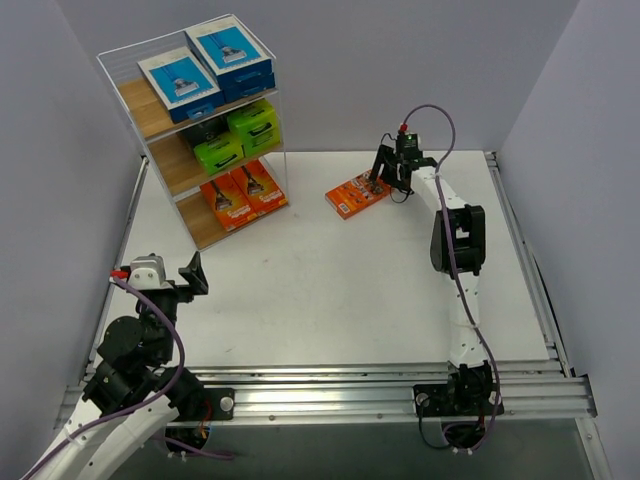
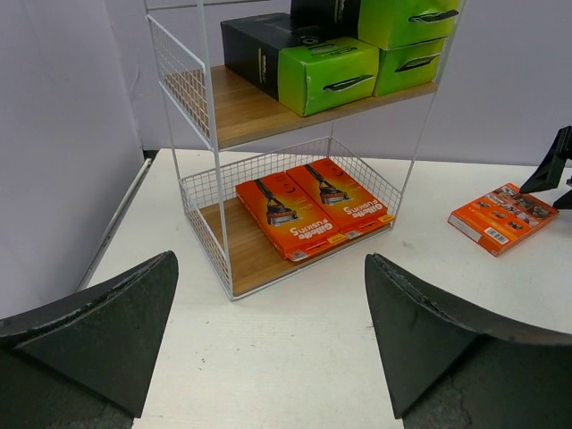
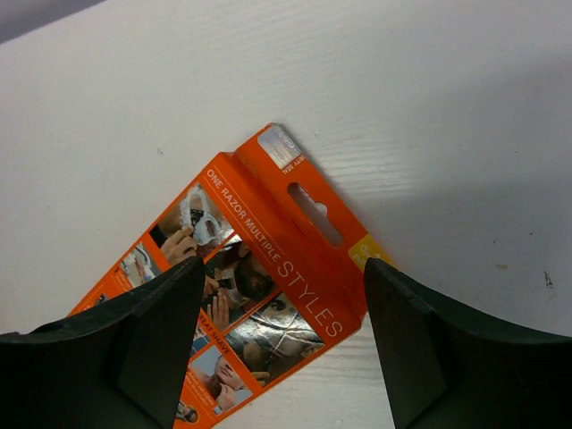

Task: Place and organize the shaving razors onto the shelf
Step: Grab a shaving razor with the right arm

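Right gripper (image 3: pixel 286 268) fingers spread astride loose orange pack (image 1: pixel 357 196), lining up pickup for shelf (image 1: pixel 140 110); left gripper (image 2: pixel 270 261) splayed wide, idle.

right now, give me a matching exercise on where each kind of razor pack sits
Things:
1. blue-and-white flat razor packs
2. black razor packs with lime-green ends
3. pair of orange flat razor packs
4. single orange flat razor pack

Places:
A. bottom board of the white-wire wooden shelf
B. white table, off the shelf
C. top board
D. middle board

Pairs: 1-C, 2-D, 3-A, 4-B
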`<state>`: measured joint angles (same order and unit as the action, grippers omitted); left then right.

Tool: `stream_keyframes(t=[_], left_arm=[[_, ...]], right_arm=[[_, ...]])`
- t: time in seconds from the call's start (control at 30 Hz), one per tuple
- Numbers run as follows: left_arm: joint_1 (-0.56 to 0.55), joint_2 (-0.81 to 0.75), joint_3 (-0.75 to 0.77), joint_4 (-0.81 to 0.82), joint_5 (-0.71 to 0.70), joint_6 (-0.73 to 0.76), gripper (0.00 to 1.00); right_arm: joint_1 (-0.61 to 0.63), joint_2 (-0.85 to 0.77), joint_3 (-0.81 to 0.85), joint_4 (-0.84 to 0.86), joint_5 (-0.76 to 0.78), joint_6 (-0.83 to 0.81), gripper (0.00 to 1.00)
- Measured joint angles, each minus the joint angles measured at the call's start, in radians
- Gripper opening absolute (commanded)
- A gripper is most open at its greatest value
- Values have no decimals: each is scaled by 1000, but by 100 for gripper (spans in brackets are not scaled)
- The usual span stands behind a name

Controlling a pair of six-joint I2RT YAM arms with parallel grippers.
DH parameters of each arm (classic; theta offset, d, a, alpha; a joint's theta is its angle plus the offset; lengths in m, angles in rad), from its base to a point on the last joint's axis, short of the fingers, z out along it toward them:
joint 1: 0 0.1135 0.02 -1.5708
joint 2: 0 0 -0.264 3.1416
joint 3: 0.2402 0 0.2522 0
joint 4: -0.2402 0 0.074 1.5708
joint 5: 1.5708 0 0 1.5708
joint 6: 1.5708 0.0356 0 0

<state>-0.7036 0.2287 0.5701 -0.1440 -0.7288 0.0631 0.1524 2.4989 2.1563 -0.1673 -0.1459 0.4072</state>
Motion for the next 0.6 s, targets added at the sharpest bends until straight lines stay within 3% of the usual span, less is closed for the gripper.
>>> stream_keyframes(t=[0.27, 0.4, 0.6], left_arm=[[4, 0, 0, 0, 11, 0, 94], [5, 0, 0, -1, 21, 0, 94], [5, 0, 0, -2, 24, 0, 94]], right_arm=[[26, 3, -36, 30, 6, -46, 51], [62, 3, -36, 30, 8, -62, 38], [143, -37, -123, 88, 14, -69, 33]])
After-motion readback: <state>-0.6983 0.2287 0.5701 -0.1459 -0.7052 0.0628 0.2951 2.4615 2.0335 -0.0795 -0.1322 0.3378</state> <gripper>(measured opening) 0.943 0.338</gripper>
